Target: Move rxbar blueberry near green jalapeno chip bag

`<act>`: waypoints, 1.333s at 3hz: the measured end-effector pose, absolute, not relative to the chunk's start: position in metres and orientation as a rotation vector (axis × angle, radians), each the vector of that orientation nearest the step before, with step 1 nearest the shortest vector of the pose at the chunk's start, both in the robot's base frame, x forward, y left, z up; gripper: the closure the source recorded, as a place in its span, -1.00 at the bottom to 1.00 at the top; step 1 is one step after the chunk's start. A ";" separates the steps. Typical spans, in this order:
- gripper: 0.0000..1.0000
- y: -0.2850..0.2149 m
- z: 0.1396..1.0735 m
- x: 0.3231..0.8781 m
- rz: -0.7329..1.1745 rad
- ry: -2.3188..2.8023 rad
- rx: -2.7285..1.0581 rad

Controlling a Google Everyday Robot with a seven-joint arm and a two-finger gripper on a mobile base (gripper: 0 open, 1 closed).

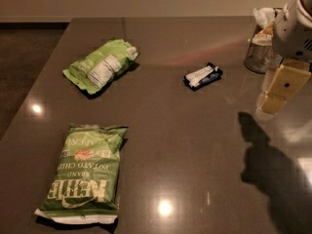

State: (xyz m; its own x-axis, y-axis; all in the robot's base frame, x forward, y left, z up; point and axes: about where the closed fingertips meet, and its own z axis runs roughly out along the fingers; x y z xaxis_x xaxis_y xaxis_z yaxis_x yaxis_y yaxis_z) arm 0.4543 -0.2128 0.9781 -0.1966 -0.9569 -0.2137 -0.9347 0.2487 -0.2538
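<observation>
The rxbar blueberry (203, 75) is a small dark bar with a white label panel, lying on the dark table (170, 145) right of centre, toward the back. The green jalapeno chip bag (83, 173) lies flat at the front left, with white "KETTLE" lettering and a white bottom edge. My gripper (279, 92) hangs at the right edge, above the table, to the right of the bar and apart from it. Its tan fingers point down and nothing shows between them.
A smaller pale green bag (101, 65) with a white nutrition panel lies at the back left. A clear container (261, 52) with white packets stands at the back right, just behind my gripper. The arm's shadow (273, 169) falls on the front right.
</observation>
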 end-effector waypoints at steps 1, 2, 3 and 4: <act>-1.00 -0.206 0.974 0.488 -0.084 2.120 -1.810; -1.00 -0.194 0.963 0.527 -0.050 2.001 -1.899; -1.00 -0.177 0.936 0.578 0.023 1.876 -2.026; -1.00 -0.168 0.919 0.605 0.053 1.819 -2.106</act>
